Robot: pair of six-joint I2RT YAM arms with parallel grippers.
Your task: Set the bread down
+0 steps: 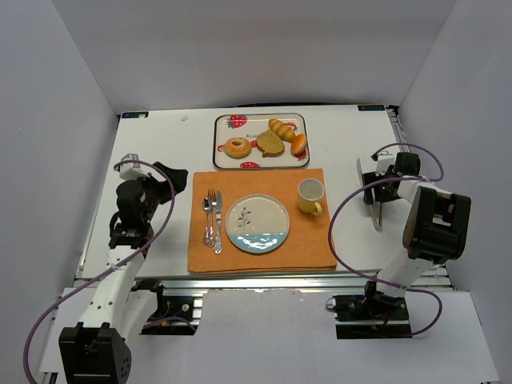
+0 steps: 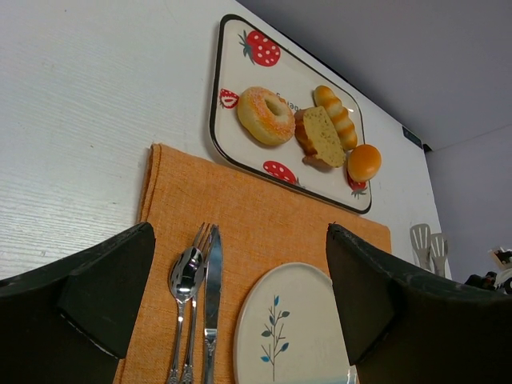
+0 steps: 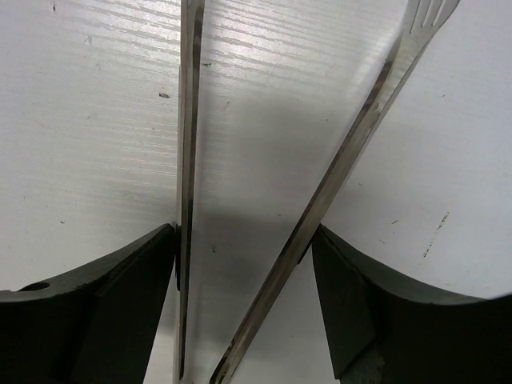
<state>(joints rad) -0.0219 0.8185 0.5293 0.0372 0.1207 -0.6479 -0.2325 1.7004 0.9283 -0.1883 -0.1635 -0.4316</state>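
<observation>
The bread (image 1: 237,147) is a small glazed ring doughnut lying at the left of the strawberry tray (image 1: 258,122); it also shows in the left wrist view (image 2: 266,115). The plate (image 1: 258,224) with a leaf print sits empty on the orange placemat (image 1: 260,252). My left gripper (image 1: 164,180) is open and empty, hovering by the mat's left edge, with the cutlery and plate (image 2: 304,320) between its fingers (image 2: 112,280). My right gripper (image 1: 382,186) is closed on the metal tongs (image 1: 372,196), its fingers (image 3: 136,296) pressing both tong arms (image 3: 189,160) over the white table.
On the tray lie a brown toast slice (image 1: 270,143), a long ridged roll (image 1: 282,129) and a round bun (image 1: 298,144). A yellow mug (image 1: 310,194) stands on the mat right of the plate. A fork, spoon and knife (image 1: 213,218) lie left of the plate.
</observation>
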